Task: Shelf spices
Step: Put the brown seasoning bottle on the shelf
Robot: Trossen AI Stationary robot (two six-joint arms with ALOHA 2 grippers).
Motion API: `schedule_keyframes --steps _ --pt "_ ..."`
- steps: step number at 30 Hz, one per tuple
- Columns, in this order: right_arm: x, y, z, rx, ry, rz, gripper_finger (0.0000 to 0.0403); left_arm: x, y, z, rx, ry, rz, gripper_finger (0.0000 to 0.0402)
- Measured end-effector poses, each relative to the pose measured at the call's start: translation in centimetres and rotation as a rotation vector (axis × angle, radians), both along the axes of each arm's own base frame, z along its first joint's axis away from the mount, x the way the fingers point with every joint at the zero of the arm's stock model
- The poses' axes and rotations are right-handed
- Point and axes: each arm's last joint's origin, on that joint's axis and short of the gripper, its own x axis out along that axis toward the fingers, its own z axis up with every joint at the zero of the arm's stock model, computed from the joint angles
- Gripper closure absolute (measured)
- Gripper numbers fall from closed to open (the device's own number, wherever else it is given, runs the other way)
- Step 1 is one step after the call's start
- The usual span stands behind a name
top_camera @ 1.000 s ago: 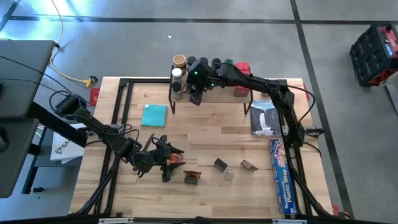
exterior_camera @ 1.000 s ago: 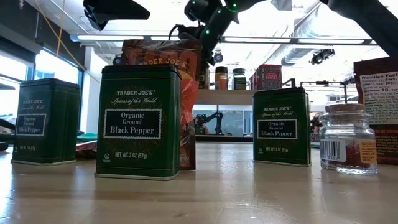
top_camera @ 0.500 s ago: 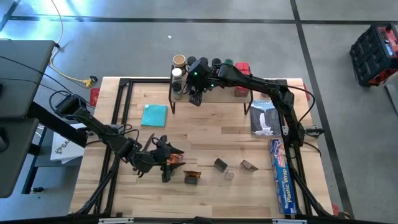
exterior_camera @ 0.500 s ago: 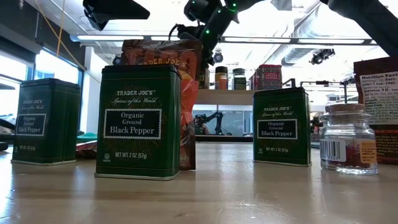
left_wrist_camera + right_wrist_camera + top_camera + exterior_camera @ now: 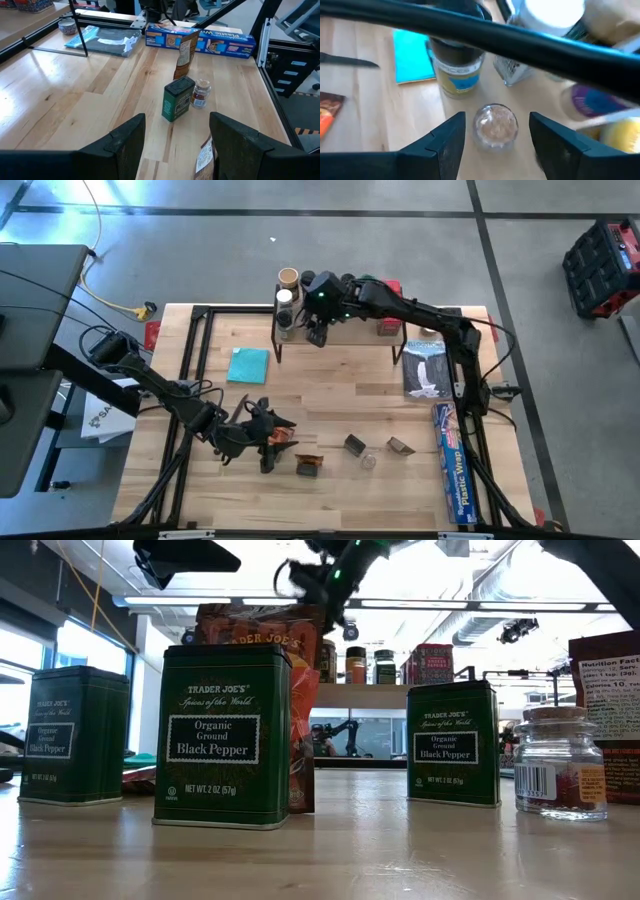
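The shelf (image 5: 350, 338) stands at the table's far middle, with spices on it: red boxes (image 5: 388, 287) at its right end and jars (image 5: 285, 300) at its left end. My right gripper (image 5: 318, 332) hovers open over that left end. A small clear jar (image 5: 495, 127) stands upright on the light wood below its fingers, apart from them, beside a black-lidded jar (image 5: 457, 65). My left gripper (image 5: 262, 432) waits open near the table's front left. More spices stand on the table: green tins (image 5: 222, 735), a glass jar (image 5: 560, 765), orange packets (image 5: 308, 464). My left gripper has the edge of an orange packet (image 5: 205, 157) beside one finger (image 5: 235, 150); I cannot tell whether the two touch. Nothing lies between its fingers.
A teal cloth (image 5: 248, 365) lies on the table left of the shelf. A long blue plastic-wrap box (image 5: 452, 465) runs along the right edge, with a dark packet (image 5: 428, 370) beyond it. A dark blurred bar (image 5: 530, 47) crosses the right wrist view.
My right gripper has risen a little above the shelf's left end. The jars there stay where they were.
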Motion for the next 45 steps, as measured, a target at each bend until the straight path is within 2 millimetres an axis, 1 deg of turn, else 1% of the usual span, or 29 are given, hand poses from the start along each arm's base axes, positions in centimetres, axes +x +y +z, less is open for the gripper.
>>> schedule_keyframes --steps 3,7,9,11,13,17,23,29,33,37,40,42,45 --pt "-1.2 1.0 2.2 -0.057 -0.012 -0.018 0.0190 0.0 0.0 0.0 0.000 0.000 0.000 0.0186" --pt "-3.4 2.2 5.0 -0.140 -0.005 -0.080 0.0191 0.0 0.0 0.0 0.000 0.001 -0.001 0.0186" --pt "-4.4 2.7 5.8 -0.172 0.003 -0.116 0.0197 0.0 0.0 0.0 0.000 0.001 -0.001 0.0186" --pt "-5.1 2.9 6.0 -0.194 0.014 -0.139 0.0206 0.0 0.0 0.0 0.001 0.002 -0.002 0.0186" --pt "-5.4 3.2 5.3 -0.200 0.041 -0.152 0.0220 0.0 -0.1 0.0 0.001 0.002 -0.004 0.0186" --pt "-5.8 3.3 3.0 -0.208 0.060 -0.186 0.0253 -0.2 -0.3 0.0 0.002 0.002 -0.013 0.0186" --pt "-5.9 3.1 -0.9 -0.257 -0.001 -0.257 0.0298 -0.5 -0.7 0.0 0.007 -0.001 -0.020 0.0186" --pt "-5.6 3.1 -3.6 -0.233 -0.052 -0.248 0.0334 -0.5 -0.7 0.0 0.012 -0.005 -0.011 0.0186" --pt "-5.1 4.4 -4.4 -0.210 -0.063 -0.168 0.0359 -0.5 -0.7 0.0 0.013 -0.006 -0.007 0.0186" --pt "-4.6 6.2 -4.4 -0.210 -0.076 -0.089 0.0392 -0.5 -0.7 0.0 0.013 -0.007 -0.006 0.0186" --pt "-3.8 7.4 -4.2 -0.181 -0.134 -0.010 0.0399 -0.5 -0.7 0.0 0.018 -0.009 0.004 0.0186" --pt "-3.3 7.7 -4.7 -0.143 -0.152 0.042 0.0399 -0.5 -0.7 0.0 0.021 -0.010 0.007 0.0186" --pt "-2.6 7.0 -6.0 -0.105 -0.144 0.079 0.0402 -0.5 -0.7 0.0 0.022 -0.010 0.007 0.0186"
